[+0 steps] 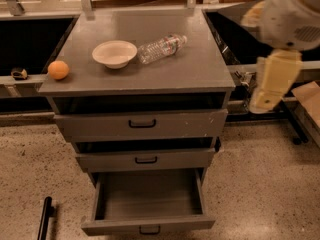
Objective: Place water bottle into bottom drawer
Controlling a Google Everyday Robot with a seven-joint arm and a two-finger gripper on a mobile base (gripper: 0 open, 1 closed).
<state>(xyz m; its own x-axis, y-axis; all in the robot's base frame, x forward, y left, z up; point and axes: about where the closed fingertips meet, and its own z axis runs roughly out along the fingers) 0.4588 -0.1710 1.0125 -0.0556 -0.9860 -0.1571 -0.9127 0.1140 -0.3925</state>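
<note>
The water bottle [161,48] lies on its side on the grey cabinet top [200,74], cap toward the back right, just right of a white bowl [114,53]. The bottom drawer [148,202] is pulled out and its grey box holds nothing. The middle drawer [145,159] and top drawer [141,125] are slightly ajar. My arm comes in from the upper right. Its cream lower end with the gripper [263,100] hangs beside the cabinet's right edge, well right of and higher than the bottle, holding nothing that I can see.
An orange [58,69] sits at the cabinet top's front left corner. Black bins flank the cabinet at left [25,39] and right [235,39]. A black bar [44,218] lies on the speckled floor at lower left. A metal frame leg [295,126] stands at the right.
</note>
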